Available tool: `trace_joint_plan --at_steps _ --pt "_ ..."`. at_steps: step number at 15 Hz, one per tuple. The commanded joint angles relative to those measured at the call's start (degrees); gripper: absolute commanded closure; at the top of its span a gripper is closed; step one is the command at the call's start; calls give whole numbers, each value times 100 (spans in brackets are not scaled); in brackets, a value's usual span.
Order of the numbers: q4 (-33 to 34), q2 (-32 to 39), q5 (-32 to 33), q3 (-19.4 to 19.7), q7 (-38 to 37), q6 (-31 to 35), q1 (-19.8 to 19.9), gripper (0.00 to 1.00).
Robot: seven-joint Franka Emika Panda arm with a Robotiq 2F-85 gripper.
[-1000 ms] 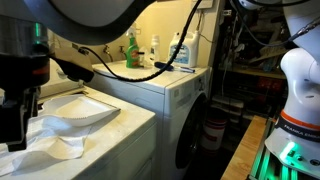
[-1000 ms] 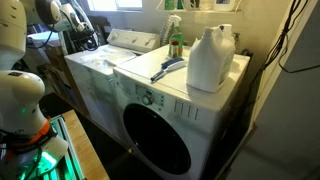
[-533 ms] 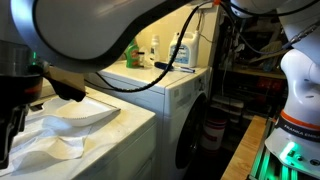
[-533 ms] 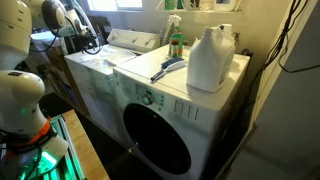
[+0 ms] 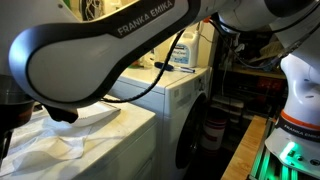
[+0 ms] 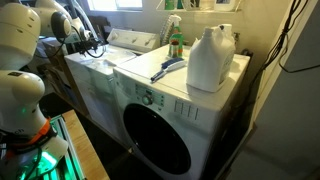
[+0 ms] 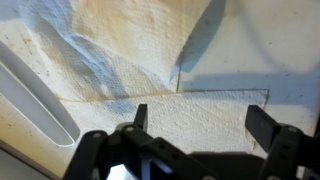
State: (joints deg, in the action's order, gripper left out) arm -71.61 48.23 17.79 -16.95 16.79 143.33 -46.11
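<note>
Meanwhile my arm (image 5: 95,45) had swung lower and further across an exterior view than a second before, filling most of its upper half; the white cloth (image 5: 60,140) lay as it had, crumpled on top of the washer (image 5: 140,150). Seen from the wrist, my gripper (image 7: 200,120) hung close over that cloth, fingers (image 7: 140,115) spread wide above a flat fold of it; whether they touched it I could not tell.

White cloth (image 7: 150,60) — textured weave, creamy in tone. Rumpled into soft ridges across its upper part, with one squared flap lying flat. It rests loosely spread on the white washer top (image 5: 138,118) — not folded.
</note>
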Motion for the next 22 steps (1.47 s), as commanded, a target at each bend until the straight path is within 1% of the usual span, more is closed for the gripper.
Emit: trace_joint_plan --at_steps 1,3,7,9,12,13,14,15,16,22 --pt "490 466 -169 -173 581 265 8 0" --pt "661 623 -253 -256 803 241 10 0" --pt "958 911 -580 -538 1295 -25 83 0" --pt "1083 1011 -683 -593 1427 -182 80 0" --pt "1252 1128 -728 -556 1501 -424 42 0" --pt "1305 1154 -738 -532 1479 -530 29 2" --pt "1372 1183 -753 -521 1470 -597 17 24" --pt "1427 1196 -762 -503 1456 -679 6 27" --pt "1484 1218 -784 -508 1466 -741 5 27" --pt "1575 1208 -774 -623 1392 -1004 48 74"
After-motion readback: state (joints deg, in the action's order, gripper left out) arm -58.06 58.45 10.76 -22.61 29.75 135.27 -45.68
